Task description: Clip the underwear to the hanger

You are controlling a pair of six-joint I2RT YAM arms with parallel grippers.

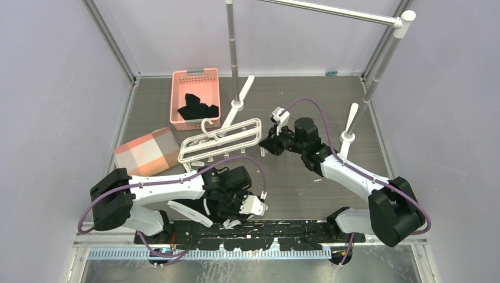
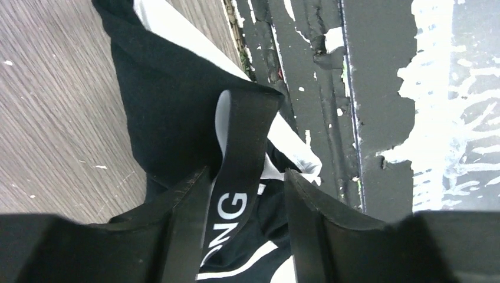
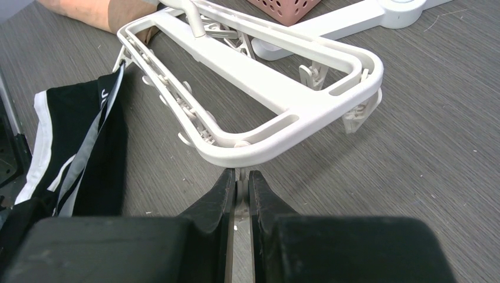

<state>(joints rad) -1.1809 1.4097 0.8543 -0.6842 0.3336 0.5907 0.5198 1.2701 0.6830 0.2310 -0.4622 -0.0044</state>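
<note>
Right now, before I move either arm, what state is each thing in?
underwear: bunched on the table, not clipped.
hanger: held up off the table, nothing clipped to it.
left gripper: open, one finger on each side of the waistband.
right gripper: shut on a clip at the hanger's near end.
pink basket: upright, with a black garment inside.

Only "NG" of the underwear [image 2: 171,100] lettering shows; the rest is cut off. The hanger [image 3: 253,76] hook passes the top edge.
</note>
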